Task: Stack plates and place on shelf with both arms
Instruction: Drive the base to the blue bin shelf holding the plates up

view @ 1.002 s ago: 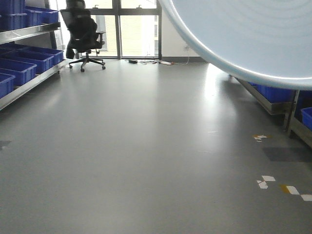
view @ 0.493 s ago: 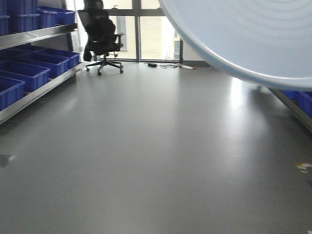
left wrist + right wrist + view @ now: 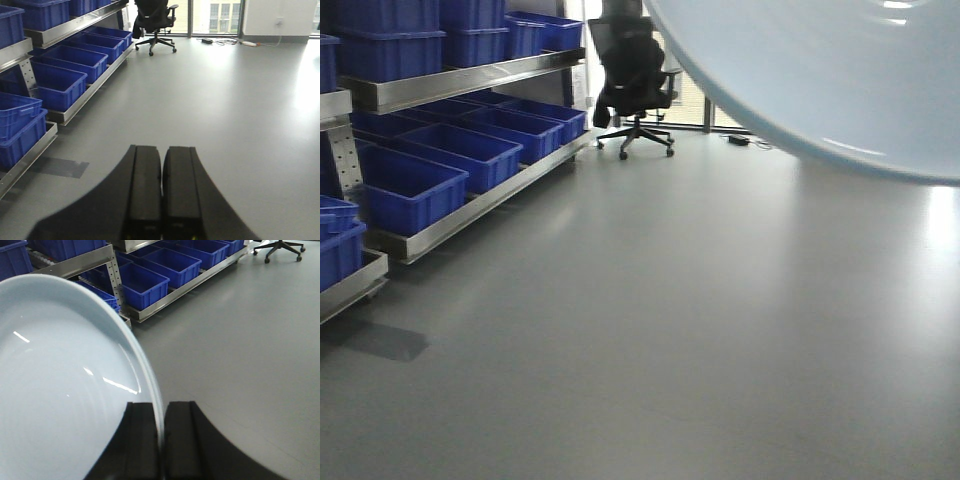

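plate (image 3: 60,390) rim clamped in right gripper (image 3: 161,415), edge-on

We see a plate (image 3: 65,390) that looks glazed, smooth and glossy, with bright streaks of light on it. The shelf (image 3: 470,78) looks like brushed metal with a dull sheen. The crates (image 3: 415,190) look like blue plastic, faintly shiny. The floor (image 3: 720,320) is smooth and softly reflective. The right gripper (image 3: 161,440) and left gripper (image 3: 162,195) look matt black.
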Controlling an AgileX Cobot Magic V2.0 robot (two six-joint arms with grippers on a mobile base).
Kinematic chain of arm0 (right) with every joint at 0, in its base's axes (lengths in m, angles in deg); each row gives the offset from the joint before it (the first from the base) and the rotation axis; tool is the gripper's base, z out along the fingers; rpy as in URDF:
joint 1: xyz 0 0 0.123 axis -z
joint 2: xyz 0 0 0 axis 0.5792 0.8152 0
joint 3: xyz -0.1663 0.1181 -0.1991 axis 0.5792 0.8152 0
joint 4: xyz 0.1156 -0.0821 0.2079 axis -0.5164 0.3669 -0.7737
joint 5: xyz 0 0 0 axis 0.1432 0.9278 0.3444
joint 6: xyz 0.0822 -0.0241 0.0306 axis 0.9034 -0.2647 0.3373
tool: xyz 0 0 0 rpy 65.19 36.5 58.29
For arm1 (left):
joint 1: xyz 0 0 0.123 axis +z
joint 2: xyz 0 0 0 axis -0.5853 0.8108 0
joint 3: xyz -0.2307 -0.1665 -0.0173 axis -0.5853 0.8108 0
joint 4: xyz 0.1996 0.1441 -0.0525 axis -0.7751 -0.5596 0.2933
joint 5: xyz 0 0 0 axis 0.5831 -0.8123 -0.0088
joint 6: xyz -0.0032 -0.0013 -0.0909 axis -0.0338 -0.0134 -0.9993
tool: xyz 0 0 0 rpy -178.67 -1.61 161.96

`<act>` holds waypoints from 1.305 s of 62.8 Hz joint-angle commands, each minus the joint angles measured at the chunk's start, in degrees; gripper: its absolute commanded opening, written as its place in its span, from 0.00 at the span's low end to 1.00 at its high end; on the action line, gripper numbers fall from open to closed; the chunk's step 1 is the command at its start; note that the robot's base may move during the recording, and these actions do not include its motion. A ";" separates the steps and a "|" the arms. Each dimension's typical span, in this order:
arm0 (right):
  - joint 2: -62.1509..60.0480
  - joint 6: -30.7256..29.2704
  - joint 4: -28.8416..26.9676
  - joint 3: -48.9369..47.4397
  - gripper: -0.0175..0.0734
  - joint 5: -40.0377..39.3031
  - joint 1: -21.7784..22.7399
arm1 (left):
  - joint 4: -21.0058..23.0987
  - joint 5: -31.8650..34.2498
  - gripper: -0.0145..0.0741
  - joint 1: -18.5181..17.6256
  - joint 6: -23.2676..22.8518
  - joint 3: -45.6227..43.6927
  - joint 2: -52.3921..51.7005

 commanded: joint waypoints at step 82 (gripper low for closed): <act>-0.06 -0.39 -0.47 -1.64 0.25 -5.54 0.32 | 0.20 4.85 0.26 0.01 -0.42 -1.78 0.61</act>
